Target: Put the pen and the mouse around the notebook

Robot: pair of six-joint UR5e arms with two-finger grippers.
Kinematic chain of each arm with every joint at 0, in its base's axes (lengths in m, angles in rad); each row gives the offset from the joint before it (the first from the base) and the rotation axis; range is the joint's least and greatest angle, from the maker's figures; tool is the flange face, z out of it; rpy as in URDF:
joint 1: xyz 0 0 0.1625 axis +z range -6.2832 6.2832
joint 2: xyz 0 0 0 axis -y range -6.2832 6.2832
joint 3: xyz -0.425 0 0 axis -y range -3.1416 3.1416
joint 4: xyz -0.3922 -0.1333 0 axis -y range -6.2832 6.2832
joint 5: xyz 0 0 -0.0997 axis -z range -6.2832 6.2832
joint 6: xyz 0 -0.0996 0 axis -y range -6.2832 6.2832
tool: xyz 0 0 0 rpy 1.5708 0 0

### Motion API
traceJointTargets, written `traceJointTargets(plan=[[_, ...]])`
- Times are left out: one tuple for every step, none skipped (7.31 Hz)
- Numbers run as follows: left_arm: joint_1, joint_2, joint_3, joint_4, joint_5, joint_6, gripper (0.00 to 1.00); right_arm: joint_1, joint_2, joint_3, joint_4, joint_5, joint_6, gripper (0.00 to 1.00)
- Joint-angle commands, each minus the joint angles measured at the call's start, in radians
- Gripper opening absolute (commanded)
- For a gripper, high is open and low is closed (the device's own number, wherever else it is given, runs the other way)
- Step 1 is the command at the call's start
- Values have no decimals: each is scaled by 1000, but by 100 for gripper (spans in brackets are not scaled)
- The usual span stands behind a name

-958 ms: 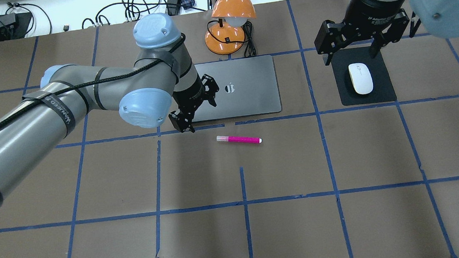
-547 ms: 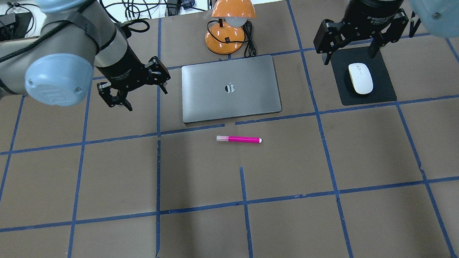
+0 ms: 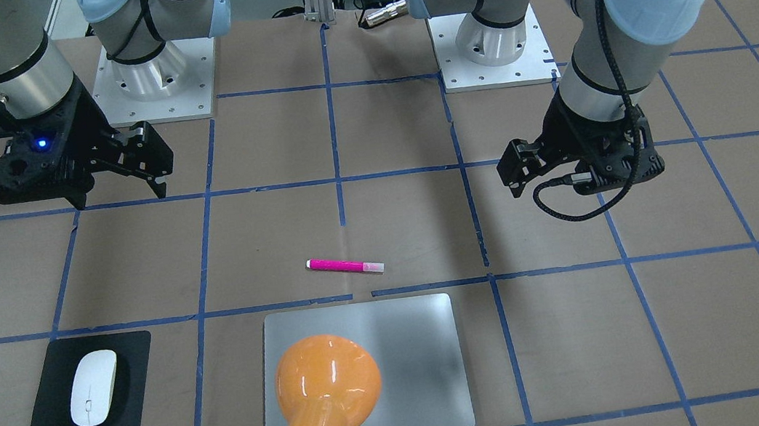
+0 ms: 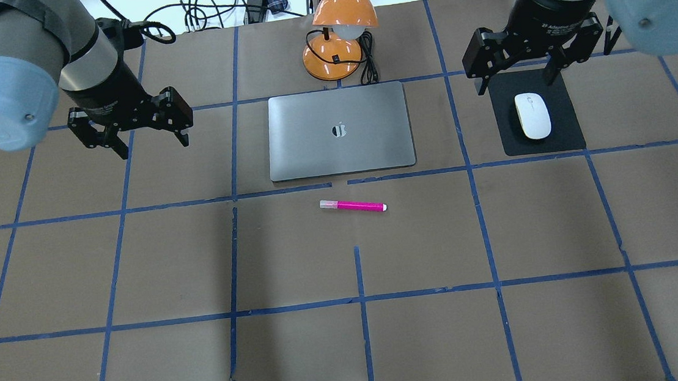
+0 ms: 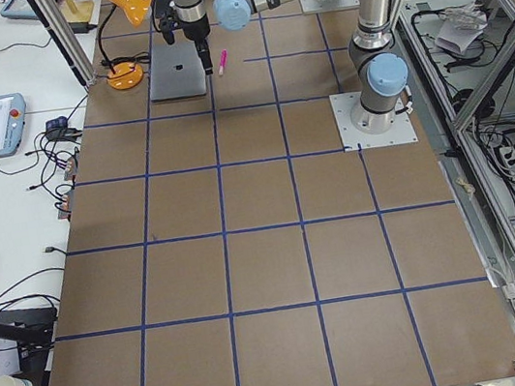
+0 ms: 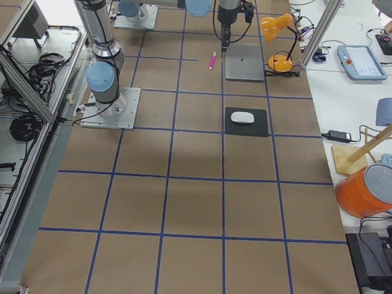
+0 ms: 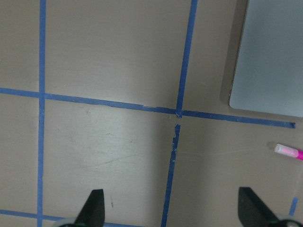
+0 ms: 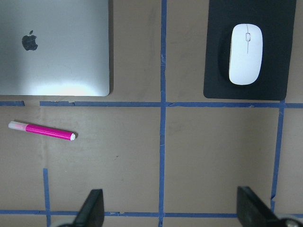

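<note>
The left end effector (image 4: pixel 153 144) hangs over bare brown tabletop (image 4: pixel 137 263), a matte paper-like surface crossed by a grid of blue tape. Its two black fingers are spread wide and hold nothing.

Well to this end effector's right lies the notebook (image 4: pixel 340 131), a flat silver-grey slab of brushed metal with rounded corners and a small dark logo at its centre. Its long edges run left to right. In the left wrist view only its near left corner shows, up and to the right of the fingers.

The pen (image 4: pixel 352 206) is also to the right of the left end effector, and nearer the robot than it. It is slim, glossy magenta plastic, and it lies flat on the tabletop just beside the notebook's near edge without touching it. Its long axis runs almost parallel to that edge. The pale translucent cap points toward the left end effector, the small white tip toward the right one.

Behind the notebook stands a shiny orange desk lamp (image 4: pixel 342 6).

The right end effector (image 4: pixel 515 83) is likewise wide open and empty. Just ahead of it the mouse (image 4: pixel 533 115), a smooth white oval, rests on a matte black mat (image 4: pixel 567 133) with its long axis pointing away from the robot.
</note>
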Motion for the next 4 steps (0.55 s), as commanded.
traceJointTargets(plan=[[9, 44, -5, -50, -8, 74, 100, 0, -2, 0, 3, 0, 3, 100], [9, 51, -13, -50, -8, 74, 100, 0, 1, 2, -3, -6, -14, 100], [9, 55, -14, -50, -10, 74, 100, 0, 1, 2, 1, -7, 0, 100], [11, 55, -14, -50, -10, 74, 100, 0, 0, 2, 3, -7, -1, 100]])
